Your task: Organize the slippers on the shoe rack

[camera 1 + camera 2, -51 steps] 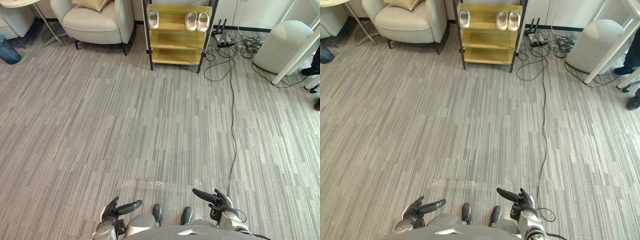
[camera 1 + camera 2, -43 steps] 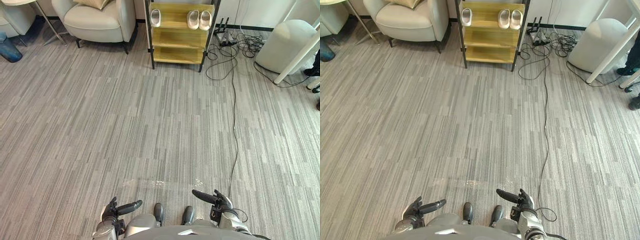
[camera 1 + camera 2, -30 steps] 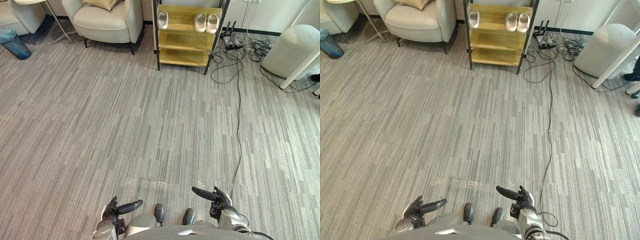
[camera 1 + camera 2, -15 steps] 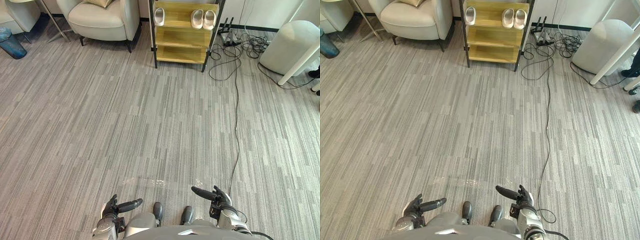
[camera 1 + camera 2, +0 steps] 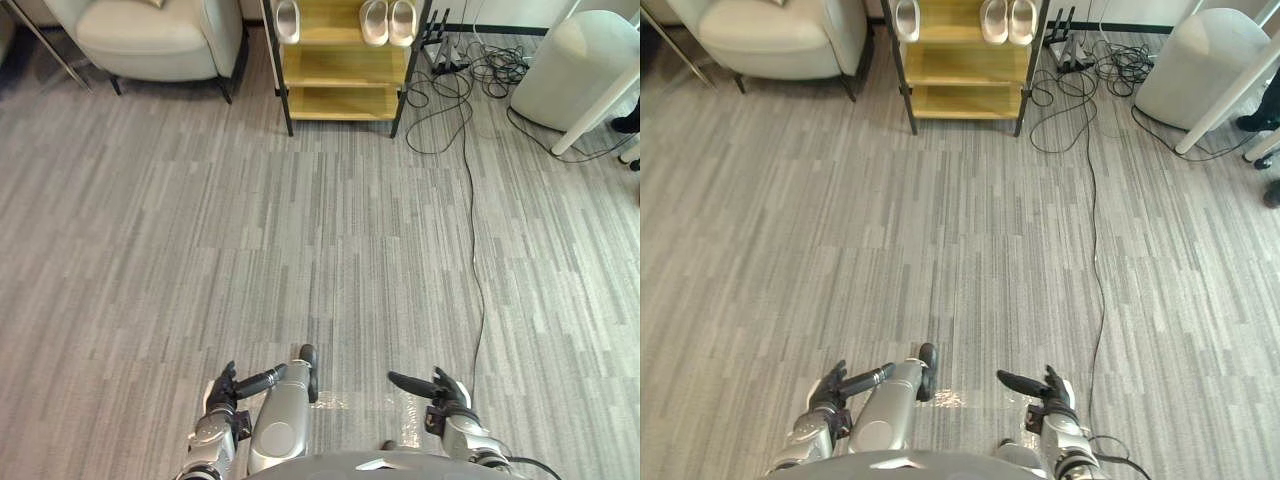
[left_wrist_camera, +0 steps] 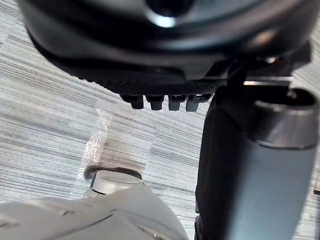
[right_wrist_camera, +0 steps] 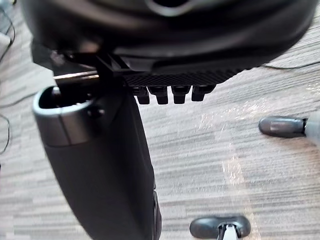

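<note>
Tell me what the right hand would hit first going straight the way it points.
Probably the grey floor: the right hand points down toward bare flooring, nothing visibly between, though depth is unclear.

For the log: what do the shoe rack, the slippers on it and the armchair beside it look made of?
Shoe rack: yellowish wood-look shelves with a smooth finish, in a thin black frame, likely painted metal.
Slippers: pale, matte, rounded, probably moulded foam or rubber; too small to be sure.
Armchair: cream upholstery, smooth with few creases, leather or leather-look.
</note>
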Controlling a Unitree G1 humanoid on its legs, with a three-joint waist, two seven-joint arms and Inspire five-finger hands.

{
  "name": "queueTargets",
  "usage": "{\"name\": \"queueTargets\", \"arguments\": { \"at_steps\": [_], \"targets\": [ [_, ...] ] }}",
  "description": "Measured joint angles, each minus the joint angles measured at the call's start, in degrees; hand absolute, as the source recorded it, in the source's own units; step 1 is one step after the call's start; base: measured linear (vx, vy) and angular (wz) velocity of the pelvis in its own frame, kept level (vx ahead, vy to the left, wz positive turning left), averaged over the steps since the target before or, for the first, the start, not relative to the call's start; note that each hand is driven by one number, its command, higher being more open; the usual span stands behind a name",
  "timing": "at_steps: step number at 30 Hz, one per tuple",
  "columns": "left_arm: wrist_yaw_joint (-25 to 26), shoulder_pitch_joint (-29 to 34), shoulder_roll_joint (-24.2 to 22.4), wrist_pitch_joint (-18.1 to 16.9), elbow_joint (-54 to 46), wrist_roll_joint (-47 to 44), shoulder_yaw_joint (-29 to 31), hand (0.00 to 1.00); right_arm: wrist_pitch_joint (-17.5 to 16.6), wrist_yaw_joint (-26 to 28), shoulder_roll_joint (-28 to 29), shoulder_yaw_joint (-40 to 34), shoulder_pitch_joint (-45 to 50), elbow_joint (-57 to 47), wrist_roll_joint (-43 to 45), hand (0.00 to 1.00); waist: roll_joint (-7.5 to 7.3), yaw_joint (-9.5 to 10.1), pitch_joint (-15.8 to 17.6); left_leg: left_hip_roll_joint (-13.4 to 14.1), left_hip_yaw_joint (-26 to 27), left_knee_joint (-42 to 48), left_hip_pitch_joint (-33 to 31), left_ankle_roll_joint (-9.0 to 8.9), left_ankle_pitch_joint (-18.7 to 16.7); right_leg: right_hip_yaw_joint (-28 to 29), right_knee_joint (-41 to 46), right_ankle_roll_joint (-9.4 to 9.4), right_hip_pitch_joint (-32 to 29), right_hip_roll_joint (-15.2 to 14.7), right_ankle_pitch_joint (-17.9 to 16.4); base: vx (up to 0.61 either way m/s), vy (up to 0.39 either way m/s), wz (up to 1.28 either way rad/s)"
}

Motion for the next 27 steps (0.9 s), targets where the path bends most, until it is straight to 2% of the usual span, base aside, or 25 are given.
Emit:
{"name": "queueTargets", "arguments": {
  "at_steps": [2,3,5,6,7,8,9,10,11,12,13,14,15,17,19,20,21,22,23,24,26,27],
  "targets": [
    [0.0,1.07,0.12,0.11,0.3,0.09,0.28,1.0,-0.07,0.56,0.67,1.03,0.09,0.02,-0.12,1.0,-0.59,0.18,-0.34,-0.23,0.81,-0.32,4.75,0.63,-2.96,1.21,11.51,4.4,-2.4,-1.69,2.27,0.53,0.189,-0.18],
    [0.02,1.63,0.48,0.23,0.3,0.24,0.23,1.0,-0.26,0.95,0.9,1.8,-0.02,-0.48,-0.15,1.0,-0.62,0.1,-0.37,-0.11,0.97,-1.14,7.99,1.03,-4.46,2.79,21.93,7.06,-5.83,-1.87,4.91,0.52,0.132,-0.11],
    [0.02,1.83,0.88,0.37,0.3,0.78,0.05,1.0,-0.46,1.36,0.9,2.14,-0.33,-1.02,-0.21,1.0,-0.65,-0.09,-0.28,0.26,0.67,-3.87,13.32,1.37,-5.99,1.29,40.16,6.28,-13.68,-1.92,5.11,0.49,0.014,-0.04],
    [0.04,2.31,0.8,0.39,0.29,0.98,0.07,1.0,-0.43,1.39,0.67,2.1,-0.26,-1.02,-0.26,1.0,-0.14,-0.22,0.05,0.77,0.45,-7.26,17.83,0.88,-6.29,-3.43,45.32,1.75,-16.88,-2.63,2.89,0.52,-0.04,0.03],
    [0.06,2.55,0.58,0.38,0.25,0.97,0.11,1.0,-0.42,1.39,0.37,2.12,-0.34,-1.26,-0.28,1.0,1.02,-0.55,0.72,2.01,-0.2,-10.29,21.73,0.42,-6.34,-7.51,44.7,-1.99,-19.54,-2.27,0.53,0.43,-0.054,0.12],
    [0.04,2.46,0.5,0.38,0.22,0.98,0.12,1.0,-0.43,1.39,0.21,2.22,-0.42,-1.42,-0.27,1.0,1.31,-0.81,1.09,2.55,-0.77,-11.56,23.33,0.17,-6.26,-9.15,42.92,-3.06,-20.77,-1.91,-0.24,0.32,-0.079,0.27],
    [0.07,2.34,0.51,0.38,0.14,0.98,0.23,1.0,-0.93,1.42,-0.23,2.43,-0.87,-2.06,-0.46,1.0,1.91,-1.35,1.88,3.77,-1.7,-13.38,25.9,-0.2,-6.08,-10.8,37.16,-4.67,-23.02,-0.81,-1.3,0.42,-0.146,0.43],
    [0.08,2.09,0.41,0.4,0.15,0.99,0.41,1.0,-0.85,1.41,-0.7,2.47,-1.35,-2.25,-0.45,1.0,2.16,-1.93,2.09,5.02,-2.94,-14.44,27.36,-0.3,-6.07,-11.22,29.71,-5.15,-25.0,0.81,-1.51,0.53,-0.23,0.66],
    [0.08,1.95,0.38,0.34,-0.16,1.03,0.4,1.0,-0.91,1.39,-0.96,2.57,-1.49,-2.68,-0.43,1.0,1.8,-2.49,2.18,5.86,-4.39,-15.53,28.63,-0.6,-6.15,-9.98,18.4,-4.36,-26.99,2.34,0.18,0.46,-0.242,0.56],
    [0.08,1.95,0.37,0.32,-0.21,1.03,0.4,1.0,-0.92,1.38,-0.98,2.59,-1.54,-2.68,-0.43,1.0,1.7,-2.57,2.22,5.96,-4.48,-15.69,28.89,-0.61,-6.15,-9.65,16.77,-4.15,-27.2,2.49,0.79,0.38,-0.226,0.64],
    [0.06,2.08,0.53,0.17,-0.28,1.06,0.38,1.0,-0.88,1.32,-0.93,2.65,-1.51,-2.65,-0.42,1.0,0.41,-2.85,2.08,5.67,-5.41,-16.68,30.01,-1.95,-6.52,-7.34,6.85,-2.94,-27.56,3.06,5.34,0.38,-0.259,0.68],
    [0.07,2.27,1.1,0.19,-0.07,1.1,0.39,1.0,-0.8,1.19,-0.85,2.73,-0.52,-2.34,-0.42,1.0,-1.65,-3.11,1.82,4.63,-7.34,-17.39,31.67,-5.06,-8.16,-4.55,1.35,-4.23,-27.03,2.67,18.74,0.56,-0.383,0.64],
    [-0.33,1.3,-0.61,0.38,1.08,1.08,0.79,1.0,-0.53,0.99,-1.74,2.44,-1.99,-1.22,-0.44,1.0,0.86,-2.45,2.34,7.24,-9.52,-17.5,32.57,-5.55,-8.89,-4.9,5.72,-7.24,-27.72,4.85,14.02,0.54,-0.366,0.34],
    [-0.32,1.34,-0.89,0.29,1.21,1.18,1.09,1.0,-0.36,0.84,-1.95,1.96,-2.89,-0.95,-0.44,1.0,1.31,-2.85,2.45,7.93,-11.89,-16.99,32.71,-5.02,-7.9,-5.48,9.82,-7.63,-28.92,5.14,9.62,0.46,-0.283,0.1],
    [0.03,0.95,-1.45,0.3,2.02,1.53,1.12,1.0,-0.19,0.82,-2.34,1.12,-1.76,-0.88,-0.44,1.0,2.72,-3.34,2.03,9.6,-14.81,-10.4,30.54,-6.6,-6.61,-7.86,10.06,-8.18,-26.53,6.36,6.61,0.4,-0.216,0.4],
    [-0.04,0.52,-1.72,0.25,1.99,1.76,1.28,1.0,-0.09,0.69,-2.37,0.96,-1.16,-0.79,-0.4,1.0,3.44,-3.1,2.12,10.3,-16.42,-0.65,26.46,-8.51,-3.73,-9.22,7.84,-8.24,-23.4,7.48,5.7,0.38,-0.178,0.4],
    [-0.02,0.3,-1.79,0.26,1.98,1.82,1.8,1.0,0.07,0.64,-2.35,1.05,-0.9,-0.37,-0.26,1.0,3.68,-2.99,2.28,10.56,-16.7,6.95,23.01,-9.24,0.56,-9.77,5.49,-8.49,-20.68,8.31,5.64,0.46,-0.191,0.37],
    [-0.01,0.41,-2.04,0.26,1.89,1.94,2.85,1.0,0.22,0.59,-2.08,1.73,-0.36,-0.28,-0.23,1.0,3.76,-2.62,2.66,11.5,-16.24,16.97,18.43,-10.38,8.14,-10.03,1.15,-9.03,-15.88,9.64,5.63,0.39,-0.14,0.21],
    [0.0,0.48,-2.1,0.25,1.78,2.03,2.98,1.0,0.24,0.55,-1.79,1.99,-0.19,-0.34,-0.22,1.0,3.98,-2.58,2.67,11.88,-15.54,20.18,16.87,-10.3,7.31,-10.14,-0.14,-9.05,-14.55,10.11,5.64,0.4,-0.1,0.12],
    [0.02,0.43,-1.81,0.14,0.6,2.07,3.32,1.0,0.32,0.14,-1.45,1.88,-0.42,-0.34,-0.16,1.0,3.38,-1.81,3.16,12.25,-11.85,28.1,10.49,-8.64,1.33,-10.0,-3.91,-9.26,-10.32,10.58,5.62,0.31,-0.058,0.0],
    [0.0,0.08,-1.49,-0.47,-1.57,1.34,3.27,1.0,0.33,-0.13,-1.08,1.93,-1.35,-0.2,-0.13,1.0,2.06,-0.46,3.81,10.44,-7.93,26.36,4.41,-7.42,-3.09,-9.61,-7.2,-8.59,-6.78,10.14,6.06,0.41,-0.015,-0.09],
    [-0.07,-0.17,-1.5,-0.79,-2.45,1.07,3.25,1.0,0.33,-0.17,-0.77,1.9,-2.26,0.08,-0.14,1.0,1.58,0.13,4.12,9.18,-5.59,21.58,1.89,-6.47,-4.73,-9.36,-8.28,-8.48,-5.18,9.64,6.1,0.62,0.138,-0.2]
  ]
}}
